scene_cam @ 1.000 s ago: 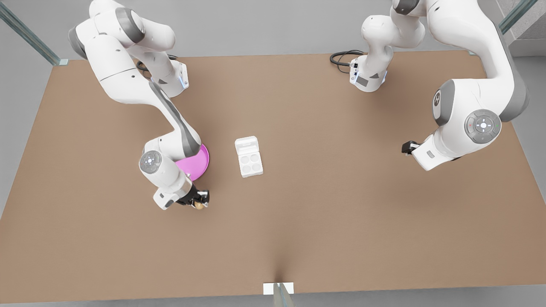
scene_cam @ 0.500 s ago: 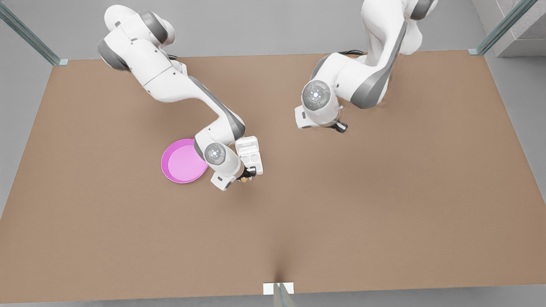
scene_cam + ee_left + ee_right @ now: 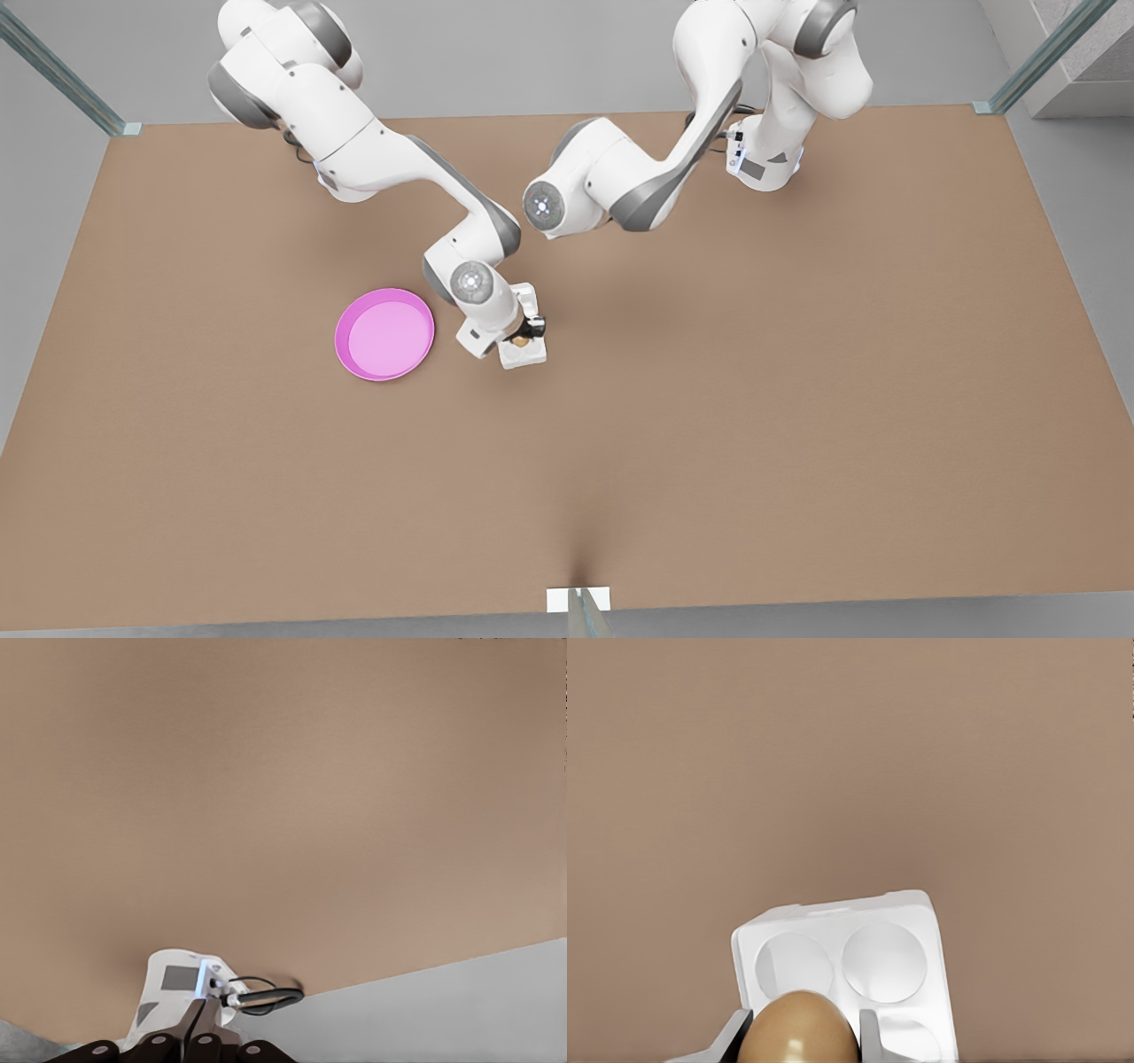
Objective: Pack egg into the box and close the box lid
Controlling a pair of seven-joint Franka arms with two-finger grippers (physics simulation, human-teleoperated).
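Right gripper (image 3: 524, 334), centre of the front view, clamps the egg (image 3: 798, 1028) just above the box (image 3: 921, 930), which sits on the table (image 3: 709, 399) right of the pink plate (image 3: 384, 334); two far cups look bare in the right wrist view. Box lid mostly hidden under that arm. Left gripper (image 3: 200, 1045) up near the top centre, fingers pressed together on nothing.

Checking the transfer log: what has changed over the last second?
The right gripper carried the egg from beside the pink plate to above the box, still shut on it. The other arm swung in toward the table's middle. Plate and box stayed put.
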